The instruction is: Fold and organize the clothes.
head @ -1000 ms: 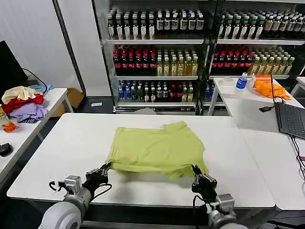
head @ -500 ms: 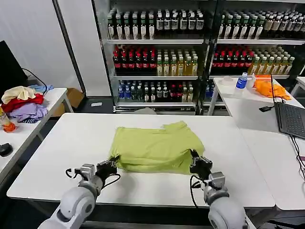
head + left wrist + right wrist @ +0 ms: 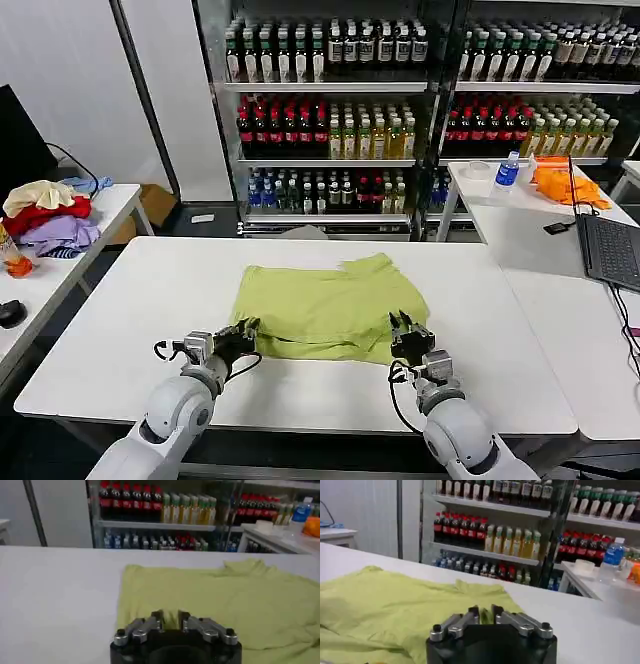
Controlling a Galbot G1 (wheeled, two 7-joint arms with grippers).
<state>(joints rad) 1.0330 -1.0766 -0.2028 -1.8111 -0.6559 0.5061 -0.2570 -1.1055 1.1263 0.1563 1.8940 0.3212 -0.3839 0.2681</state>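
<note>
The lime T-shirt lies on the white table, its near part doubled over onto itself. My left gripper is at the shirt's near left corner, open. My right gripper is at the near right corner, open as well. In the left wrist view the gripper has a ridge of the T-shirt between its tips. In the right wrist view a fold of the T-shirt stands up between the tips of that gripper.
A heap of cream, red and lavender garments sits on the left side table. On the right table are an orange cloth, a water bottle and a laptop. Shelves of bottles stand behind.
Both grippers have moved away from me across the table, carrying the shirt's near edge over the rest of it. The visible shirt is shorter front to back.
</note>
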